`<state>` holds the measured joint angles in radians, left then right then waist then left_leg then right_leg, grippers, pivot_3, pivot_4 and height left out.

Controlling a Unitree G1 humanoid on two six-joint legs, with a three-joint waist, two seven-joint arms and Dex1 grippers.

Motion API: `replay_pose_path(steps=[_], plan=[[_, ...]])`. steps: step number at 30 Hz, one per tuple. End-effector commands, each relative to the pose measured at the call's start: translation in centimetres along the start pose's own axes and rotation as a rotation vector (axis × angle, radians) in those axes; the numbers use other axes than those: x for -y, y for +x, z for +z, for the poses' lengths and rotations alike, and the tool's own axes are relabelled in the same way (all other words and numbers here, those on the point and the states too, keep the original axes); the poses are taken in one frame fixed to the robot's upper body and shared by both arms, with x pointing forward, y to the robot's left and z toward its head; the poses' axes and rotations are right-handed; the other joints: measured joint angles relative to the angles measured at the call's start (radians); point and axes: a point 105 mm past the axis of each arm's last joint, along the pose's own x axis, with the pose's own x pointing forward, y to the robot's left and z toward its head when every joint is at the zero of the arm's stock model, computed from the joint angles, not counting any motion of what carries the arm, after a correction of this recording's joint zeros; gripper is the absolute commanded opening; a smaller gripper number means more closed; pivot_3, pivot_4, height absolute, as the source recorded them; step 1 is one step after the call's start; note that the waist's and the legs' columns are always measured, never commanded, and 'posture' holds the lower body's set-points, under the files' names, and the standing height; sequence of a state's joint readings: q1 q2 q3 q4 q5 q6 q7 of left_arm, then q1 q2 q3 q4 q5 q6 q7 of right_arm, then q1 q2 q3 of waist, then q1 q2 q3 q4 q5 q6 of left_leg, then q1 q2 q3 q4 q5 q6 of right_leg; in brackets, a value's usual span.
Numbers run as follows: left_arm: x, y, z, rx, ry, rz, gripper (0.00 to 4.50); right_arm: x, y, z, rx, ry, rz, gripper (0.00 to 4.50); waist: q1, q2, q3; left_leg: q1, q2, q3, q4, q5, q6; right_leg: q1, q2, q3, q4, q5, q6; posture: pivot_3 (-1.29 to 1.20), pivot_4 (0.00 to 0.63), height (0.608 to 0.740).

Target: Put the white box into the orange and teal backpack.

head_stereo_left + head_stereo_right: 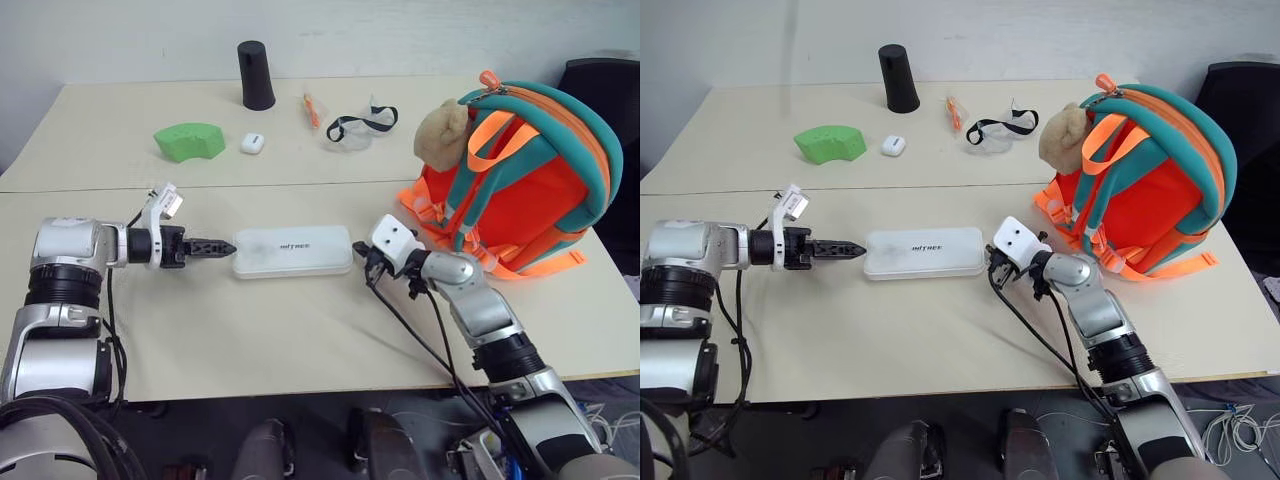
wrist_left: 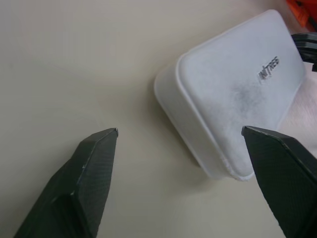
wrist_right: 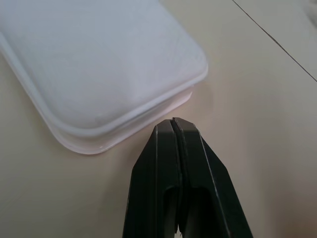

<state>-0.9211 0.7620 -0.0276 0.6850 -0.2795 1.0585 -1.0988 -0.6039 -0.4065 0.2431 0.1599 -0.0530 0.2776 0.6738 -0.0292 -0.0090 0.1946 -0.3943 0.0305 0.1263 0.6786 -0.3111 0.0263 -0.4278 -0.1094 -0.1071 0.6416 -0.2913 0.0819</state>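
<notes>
We have barely begun: the white box [image 1: 292,250] lies flat on the table [image 1: 300,340], well short of the orange and teal backpack [image 1: 530,180], our left gripper [image 2: 181,136] spread at one end, our right gripper [image 3: 173,121] pressed together at the other.

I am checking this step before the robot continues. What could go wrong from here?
1. The white box lies flat on the table. The open left gripper has one fingertip beside the box's end; closing there may only push it.
2. The right gripper is shut at the other end, so it can only nudge the box.
3. The orange and teal backpack looks zipped, so the box may have no way in.
</notes>
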Motion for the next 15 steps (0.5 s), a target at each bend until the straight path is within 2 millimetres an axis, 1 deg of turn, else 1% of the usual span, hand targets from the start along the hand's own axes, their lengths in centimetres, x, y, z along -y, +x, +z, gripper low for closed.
replay_pose_path(steps=[1, 8, 12, 15], plan=[[0.2, 0.4, 0.0, -0.024, -0.060, -0.011, 4.10, 0.3, 0.3, 1.4, 0.043, -0.052, -0.011, 0.00, 0.000, 0.000, 0.000, 0.000, 0.000, 0.000, 0.000, 0.000, 0.000, 0.000, 0.000, 0.000, 0.000, 0.000, 0.000, 0.00, 0.150, 0.740], [1.5, 2.7, 0.0, -0.045, -0.148, -0.079, 4.10, 0.3, 0.8, 1.1, 0.038, -0.064, -0.011, 0.00, 0.004, -0.001, 0.000, 0.000, -0.001, 0.000, 0.002, 0.000, 0.000, 0.000, -0.001, 0.000, 0.002, 0.000, 0.000, 0.00, 0.150, 0.740], [3.0, 4.2, 0.2, -0.056, -0.183, -0.149, 4.10, 0.3, 0.9, 0.9, 0.031, -0.071, -0.010, 0.00, 0.004, -0.001, 0.000, 0.000, -0.001, 0.000, 0.003, 0.000, 0.000, 0.000, -0.001, 0.000, 0.003, 0.000, 0.000, 0.00, 0.150, 0.740], [3.8, 5.0, 0.3, -0.062, -0.189, -0.189, 4.10, 0.2, 0.9, 0.8, 0.027, -0.073, -0.011, 0.00, 0.003, -0.001, 0.000, 0.000, -0.001, 0.000, 0.003, 0.000, 0.000, 0.000, -0.001, 0.000, 0.003, 0.000, 0.000, 0.00, 0.150, 0.740]])
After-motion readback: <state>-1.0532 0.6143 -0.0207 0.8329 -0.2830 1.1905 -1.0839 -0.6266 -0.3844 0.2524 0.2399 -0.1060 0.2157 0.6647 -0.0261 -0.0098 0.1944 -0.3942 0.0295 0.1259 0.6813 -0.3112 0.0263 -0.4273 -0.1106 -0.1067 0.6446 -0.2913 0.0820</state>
